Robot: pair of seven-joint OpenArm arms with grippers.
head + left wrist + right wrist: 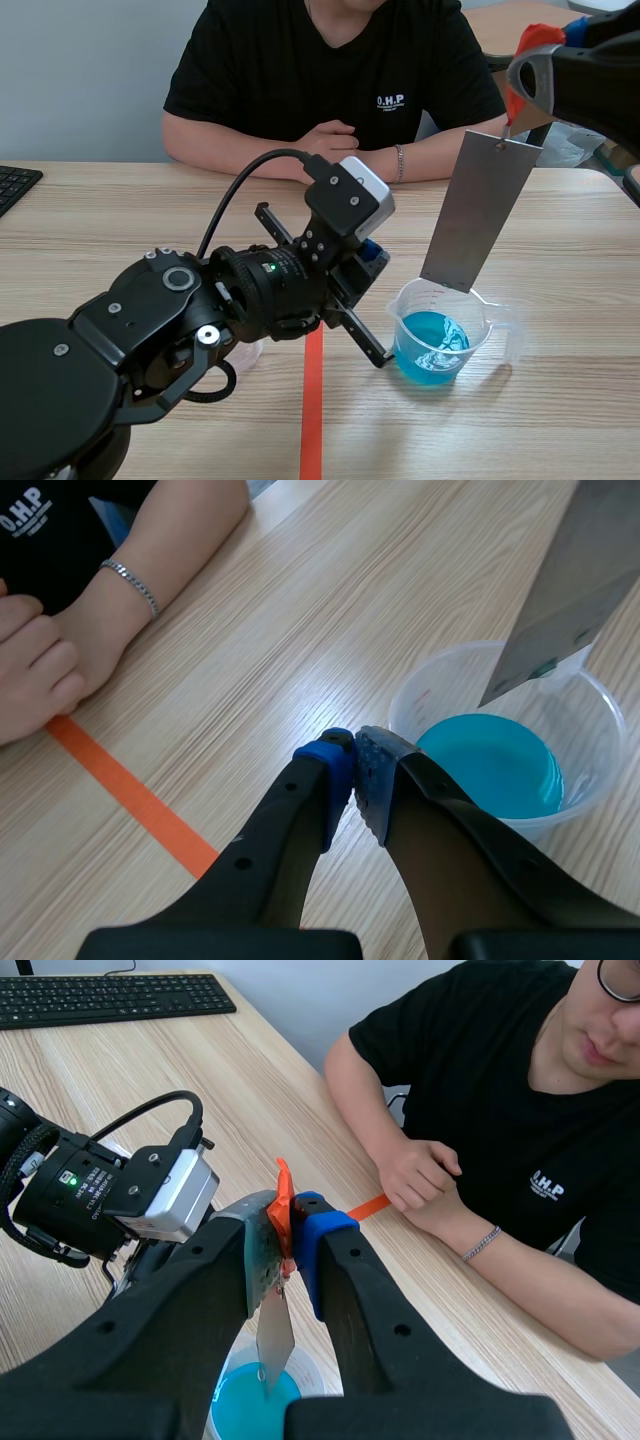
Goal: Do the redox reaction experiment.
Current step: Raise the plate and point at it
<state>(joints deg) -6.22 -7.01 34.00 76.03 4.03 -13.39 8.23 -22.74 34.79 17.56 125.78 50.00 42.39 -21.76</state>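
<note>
Metal strip: one; flat, dull grey and rectangular, with a small hole near its upper end. It hangs tilted from an orange-red tab.
Strip position: its lower edge is at the mouth of the beaker, above the liquid.
Beaker: one; clear plastic with a spout, standing on the table. The red scale marks are too small to read.
Blue liquid: fills roughly half of the beaker.
Right gripper: raised over the beaker, pads pinched on the tab.
Left gripper: pads meeting on nothing, just beside the beaker.
Tape line: one orange-red line, near the beaker.
Person: one, across the table, forearms resting on it, in a black shirt reading "O.H.P", with a bracelet on one wrist.
Keyboard: one, black, well apart from the beaker.
</note>
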